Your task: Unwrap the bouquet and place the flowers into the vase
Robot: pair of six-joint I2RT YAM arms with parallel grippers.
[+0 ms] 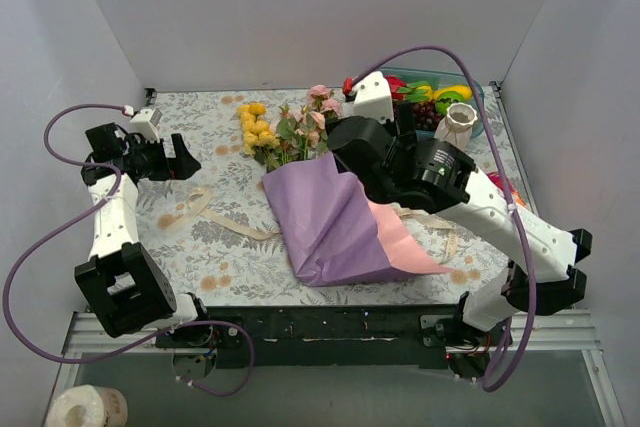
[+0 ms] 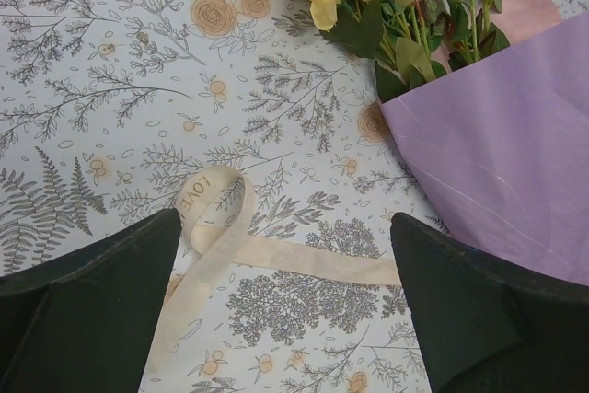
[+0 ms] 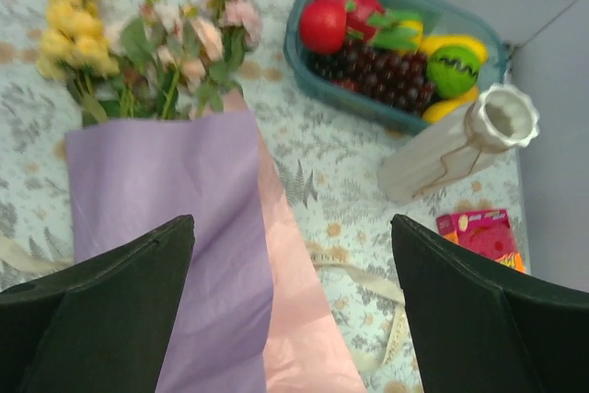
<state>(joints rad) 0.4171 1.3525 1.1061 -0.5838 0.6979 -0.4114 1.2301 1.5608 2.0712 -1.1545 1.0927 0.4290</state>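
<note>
The bouquet lies mid-table, its purple paper [image 1: 325, 217] [image 3: 156, 181] spread loose with the pink inner face [image 1: 400, 242] showing. The flowers [image 1: 290, 132] [image 3: 147, 43], yellow and pale pink, stick out of the paper's far end. The cream ribbon [image 1: 215, 215] [image 2: 276, 260] lies untied on the cloth. The white ribbed vase [image 1: 458, 125] [image 3: 451, 149] stands at the back right. My left gripper [image 1: 185, 160] [image 2: 285, 301] hangs open over the ribbon, left of the paper, holding nothing. My right gripper [image 1: 342, 147] [image 3: 293, 310] is open above the paper's right side, empty.
A blue tub of plastic fruit [image 1: 432, 97] [image 3: 396, 43] sits just behind the vase. A pink packet [image 3: 480, 232] lies near the right wall. More ribbon [image 3: 368, 281] trails right of the paper. White walls close three sides.
</note>
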